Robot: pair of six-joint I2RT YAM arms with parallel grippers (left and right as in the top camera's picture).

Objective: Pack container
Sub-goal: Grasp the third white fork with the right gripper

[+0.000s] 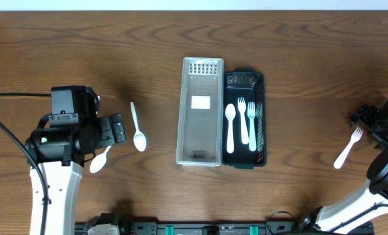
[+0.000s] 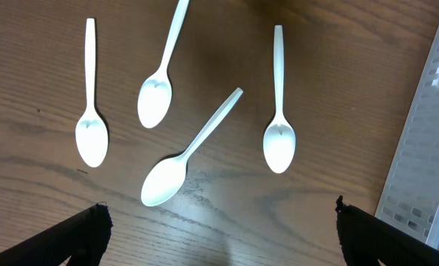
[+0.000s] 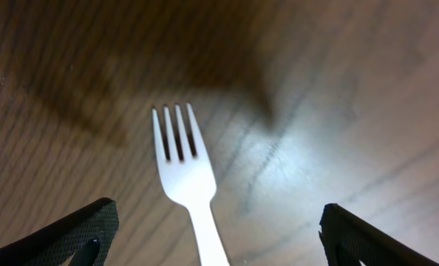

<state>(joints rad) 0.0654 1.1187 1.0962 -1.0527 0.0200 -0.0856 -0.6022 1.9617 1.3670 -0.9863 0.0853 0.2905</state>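
A black container (image 1: pixel 260 117) holds a white spoon (image 1: pixel 230 127) and two white forks (image 1: pixel 247 124). A clear plastic tray (image 1: pixel 200 156) lies against its left side. Several white spoons lie on the table at the left, among them one (image 2: pixel 278 111) nearest the tray and a slanted one (image 2: pixel 186 151). My left gripper (image 2: pixel 219 236) is open and empty above the table just short of them; it also shows in the overhead view (image 1: pixel 118 129). A white fork (image 3: pixel 186 170) lies between the open fingers of my right gripper (image 3: pixel 219 236), at the far right (image 1: pixel 348 148).
The clear tray's perforated edge (image 2: pixel 426 148) shows at the right of the left wrist view. In the overhead view the left arm hides some of the spoons; one spoon (image 1: pixel 137 127) and another bowl (image 1: pixel 99 160) show. Cables run along the left edge.
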